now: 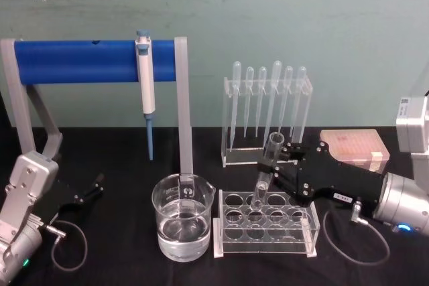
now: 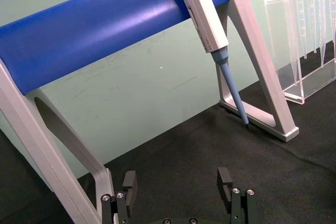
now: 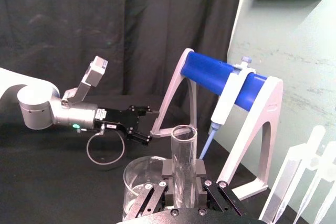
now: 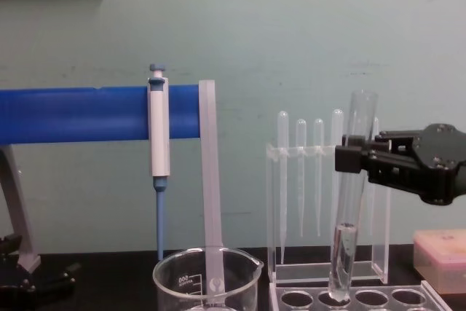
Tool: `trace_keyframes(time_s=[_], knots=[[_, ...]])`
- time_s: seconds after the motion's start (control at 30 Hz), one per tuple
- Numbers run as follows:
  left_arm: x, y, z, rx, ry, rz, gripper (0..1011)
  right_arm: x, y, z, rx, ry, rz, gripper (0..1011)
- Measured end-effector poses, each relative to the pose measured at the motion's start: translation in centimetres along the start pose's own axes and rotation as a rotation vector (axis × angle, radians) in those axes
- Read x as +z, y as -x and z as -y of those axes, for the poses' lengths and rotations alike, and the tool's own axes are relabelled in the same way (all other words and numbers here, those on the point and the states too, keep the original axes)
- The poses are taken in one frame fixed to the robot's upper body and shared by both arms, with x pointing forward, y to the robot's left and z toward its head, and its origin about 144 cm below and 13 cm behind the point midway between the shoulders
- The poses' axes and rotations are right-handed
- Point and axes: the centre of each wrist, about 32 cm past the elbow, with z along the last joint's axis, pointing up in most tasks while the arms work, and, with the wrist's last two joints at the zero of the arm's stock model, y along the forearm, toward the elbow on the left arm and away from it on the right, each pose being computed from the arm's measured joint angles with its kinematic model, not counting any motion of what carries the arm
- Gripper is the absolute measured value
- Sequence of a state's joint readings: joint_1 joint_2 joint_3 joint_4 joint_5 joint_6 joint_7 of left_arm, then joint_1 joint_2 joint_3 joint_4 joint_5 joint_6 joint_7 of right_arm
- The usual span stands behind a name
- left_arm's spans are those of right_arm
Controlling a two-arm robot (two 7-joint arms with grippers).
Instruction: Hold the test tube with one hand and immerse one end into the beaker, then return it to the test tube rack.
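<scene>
The R gripper point(image 1: 275, 164) comes in from the right side and its two fingers are pinching the test tube point(image 4: 349, 209) approx. at the upper third. The open rim stands free above the fingers. The tube leans a little, rim away from the beaker point(image 1: 182, 216). Its round end is down at one hole in the back row of the test tube rack point(image 1: 265, 244), on the left half; if it touches the bottom I cannot tell. In the chest view the low part of the tube looks wet or with a bit of liquid, so I judge the step is prob. the return to the rack, but a pick-up would look nearly the same. If it is the return, the next move needs the tube more upright and lowered straight in the hole before the fingers let go; if not, it needs a lift clear of the rack, then a move left over the beaker, which stands just beside the rack w/ water in the low part. The L gripper point(image 2: 176, 181) is parked low at the left of the table point(image 1: 120, 159), fingers spread, holding nothing. Count: 1 test tube, 1 beaker, 1 rack, 2 grippers, 6 pipettes point(image 1: 268, 98) in a clear stand behind, 1 micropipette point(image 1: 145, 78) hanging on the blue bar point(image 1: 80, 60), 1 pink tip box point(image 1: 354, 149).
</scene>
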State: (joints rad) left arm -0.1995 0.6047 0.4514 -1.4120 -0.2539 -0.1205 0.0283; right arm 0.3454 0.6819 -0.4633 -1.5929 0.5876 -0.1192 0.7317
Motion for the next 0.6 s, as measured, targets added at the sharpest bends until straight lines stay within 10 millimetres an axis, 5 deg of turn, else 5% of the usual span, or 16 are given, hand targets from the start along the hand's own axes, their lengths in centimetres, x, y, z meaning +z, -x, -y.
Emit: trace_keyframes(time_s=[0.6], knots=[[0.0, 0.0, 0.0, 0.0, 0.0, 0.0, 1000, -1.4, 0.7, 0.2, 0.002, 0.025, -0.008, 224]])
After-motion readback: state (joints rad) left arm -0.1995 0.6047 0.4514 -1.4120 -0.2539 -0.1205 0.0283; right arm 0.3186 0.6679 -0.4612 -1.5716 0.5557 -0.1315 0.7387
